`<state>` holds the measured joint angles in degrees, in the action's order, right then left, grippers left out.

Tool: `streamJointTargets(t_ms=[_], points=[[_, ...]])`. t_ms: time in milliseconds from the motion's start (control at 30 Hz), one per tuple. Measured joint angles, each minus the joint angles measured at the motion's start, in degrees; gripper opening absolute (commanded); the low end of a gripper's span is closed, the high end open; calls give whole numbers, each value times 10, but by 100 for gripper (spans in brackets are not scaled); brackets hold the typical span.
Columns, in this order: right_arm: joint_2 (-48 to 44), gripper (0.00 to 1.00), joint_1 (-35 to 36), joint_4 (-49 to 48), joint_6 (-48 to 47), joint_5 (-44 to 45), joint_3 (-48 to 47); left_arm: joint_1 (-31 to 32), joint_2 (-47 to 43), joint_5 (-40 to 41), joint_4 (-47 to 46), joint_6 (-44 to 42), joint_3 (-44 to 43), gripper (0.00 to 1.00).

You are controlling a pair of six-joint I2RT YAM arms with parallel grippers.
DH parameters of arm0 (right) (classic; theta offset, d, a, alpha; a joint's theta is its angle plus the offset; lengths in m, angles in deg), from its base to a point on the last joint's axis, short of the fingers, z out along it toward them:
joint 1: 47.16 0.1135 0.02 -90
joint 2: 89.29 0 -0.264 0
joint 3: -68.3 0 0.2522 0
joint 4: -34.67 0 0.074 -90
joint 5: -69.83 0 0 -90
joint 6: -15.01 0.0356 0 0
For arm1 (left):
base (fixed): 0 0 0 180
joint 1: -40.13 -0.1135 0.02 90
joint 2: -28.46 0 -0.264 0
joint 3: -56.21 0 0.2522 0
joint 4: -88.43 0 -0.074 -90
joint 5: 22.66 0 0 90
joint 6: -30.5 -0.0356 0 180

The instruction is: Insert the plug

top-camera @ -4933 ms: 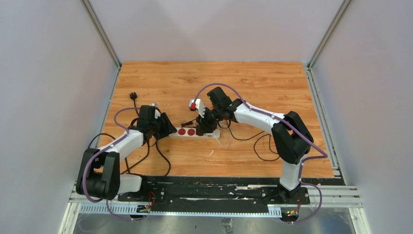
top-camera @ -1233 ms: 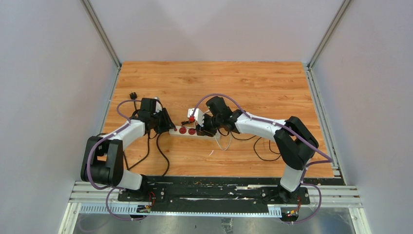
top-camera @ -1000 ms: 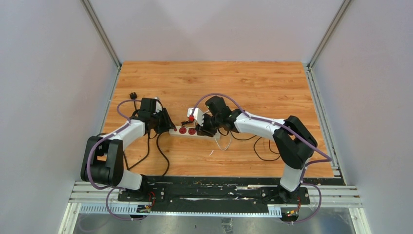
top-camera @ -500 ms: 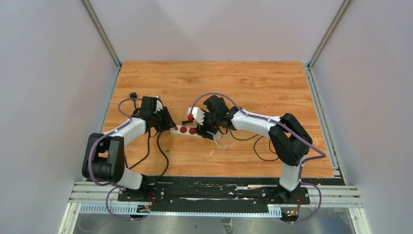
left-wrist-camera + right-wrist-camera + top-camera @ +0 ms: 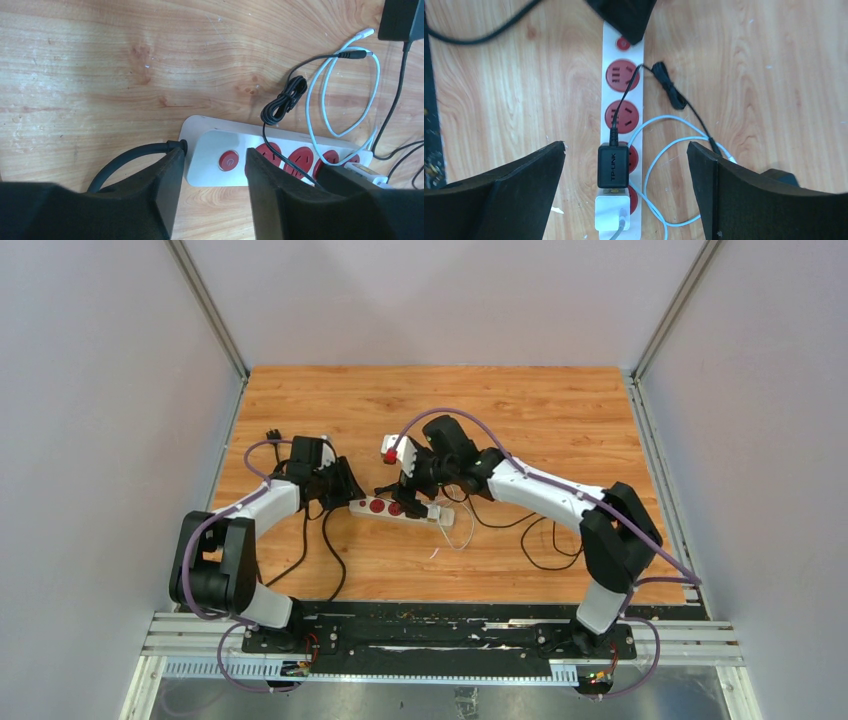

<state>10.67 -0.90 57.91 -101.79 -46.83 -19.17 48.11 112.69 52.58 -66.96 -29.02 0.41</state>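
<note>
- Black TP-LINK plug (image 5: pixel 613 166) sits flat on the third red socket of the white power strip (image 5: pixel 638 95). From the right wrist view it looks fully home, with no gap showing under its body.
- You're at the tail of the job, by my reading: insertion looks done, and this is the release-and-check stage.
- Right end effector (image 5: pixel 625 150) is spread wide and holds nothing. The plug lies straight below, between the two fingers and touching neither.
- Left end effector (image 5: pixel 214 156) has its fingers apart at the switch end of the strip, with the red switch (image 5: pixel 228 161) showing between them. I can't tell whether the tips are pressing on the casing.
- A white adapter (image 5: pixel 612 212) fills the next socket, touching the plug's lower edge.
- The plug's thin black lead (image 5: pixel 676 97) runs over the two free sockets and off onto the wooden desk (image 5: pixel 774 75).
- Next move, as I judge it: lift the right arm straight up, so neither finger catches that lead or tips the plug.
- Keep the left arm where it is until the right arm is clear, so the strip doesn't shift.
- If the plug rocks or rises, come back down and press squarely on its top face.
</note>
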Motion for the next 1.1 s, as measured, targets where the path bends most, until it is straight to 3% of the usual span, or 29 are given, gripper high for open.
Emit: streamJointTargets(t_ms=[100, 167, 200, 433, 600, 800, 1100], points=[[-33, 99, -3, -18, 38, 1, 0, 2, -5, -3, 0, 4, -2, 73], [-60, 100, -11, -34, 79, 13, 0, 6, -12, 0, 1, 2, -5, 95], [-74, 100, -17, -42, 103, 20, 0, 6, -16, 4, 4, 1, -9, 99], [-141, 100, -114, -82, 287, 56, 11, 6, -117, 57, 52, -1, -50, 100], [-129, 100, -208, -71, 385, 73, 22, 6, -204, 135, 98, -1, -94, 100], [-42, 100, -224, 1, 409, 137, -12, 6, -274, 217, 148, 0, -100, 100], [107, 100, -220, 61, 402, 178, -112, 6, -298, 223, 159, -2, -80, 100]])
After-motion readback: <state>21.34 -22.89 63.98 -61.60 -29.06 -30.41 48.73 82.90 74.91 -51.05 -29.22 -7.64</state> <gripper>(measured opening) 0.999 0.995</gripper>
